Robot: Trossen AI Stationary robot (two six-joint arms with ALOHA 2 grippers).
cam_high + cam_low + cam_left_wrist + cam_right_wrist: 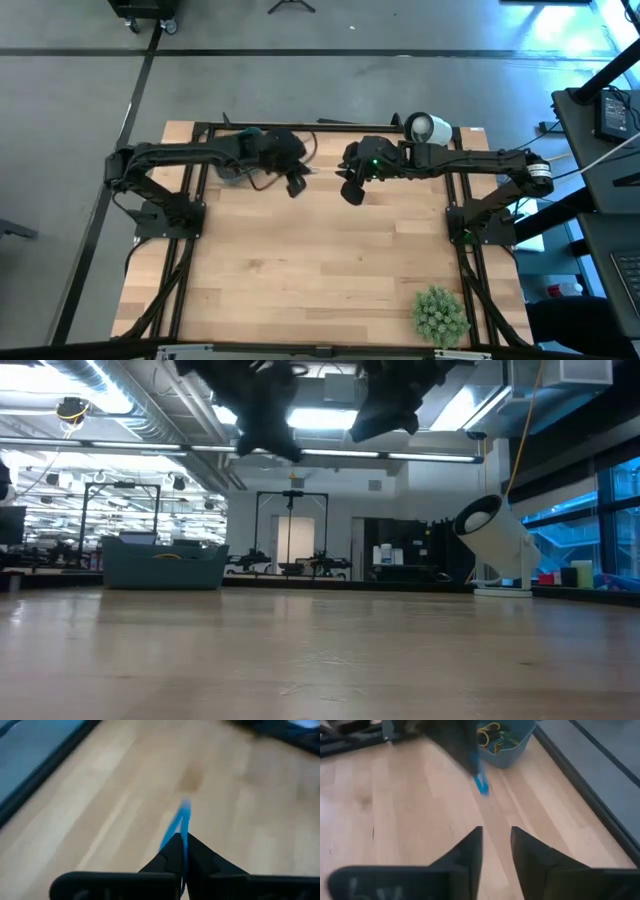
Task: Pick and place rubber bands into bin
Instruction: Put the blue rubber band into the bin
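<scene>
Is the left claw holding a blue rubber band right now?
Yes, the left claw is shut on a blue rubber band sticking out past its tips.

The left arm covers most of the bin (228,170) from above; the pinched blue band (181,822) is blurred.

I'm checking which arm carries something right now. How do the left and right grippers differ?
The left gripper is shut on a blue rubber band; the right gripper is open and empty. In the high view, the left sits nearer the bin, the right nearer the white cup-like object. Both hang above the table.
</scene>
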